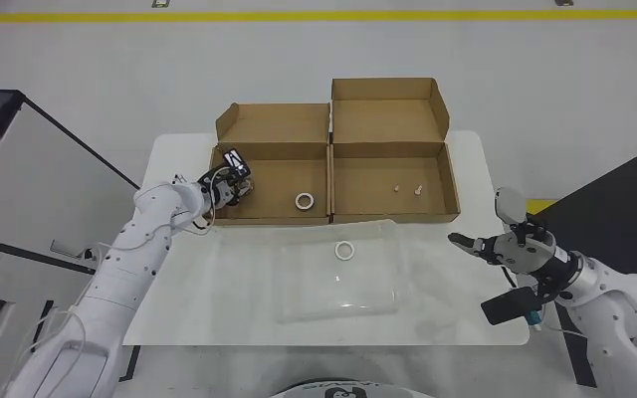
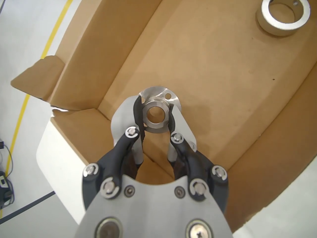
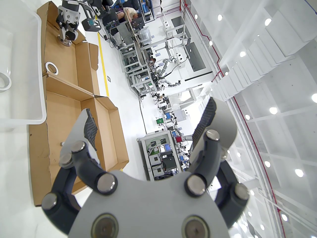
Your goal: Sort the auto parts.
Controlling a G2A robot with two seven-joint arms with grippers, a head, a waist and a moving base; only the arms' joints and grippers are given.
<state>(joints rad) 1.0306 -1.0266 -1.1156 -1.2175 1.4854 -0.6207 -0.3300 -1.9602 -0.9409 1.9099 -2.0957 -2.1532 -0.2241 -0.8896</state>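
Right now the left gripper (image 2: 155, 113) is clamped on a flanged bush (image 2: 154, 92) at the far-left end of the left box (image 1: 274, 177), low over its floor; whether the flange touches the cardboard I cannot tell. The bush sits squarely between the fingers, bore upright, so letting go should need only an opening, no sideways shift. A ring (image 1: 305, 201) lies well to the right in the same box. A second ring (image 1: 344, 250) rests in the clear tray (image 1: 383, 294) nearer the robot, between the arms. The right gripper (image 3: 148, 110) hangs spread and empty by the table's right edge, about level with that ring. Two bolts (image 1: 396, 187) lie in the right box (image 1: 443, 169).
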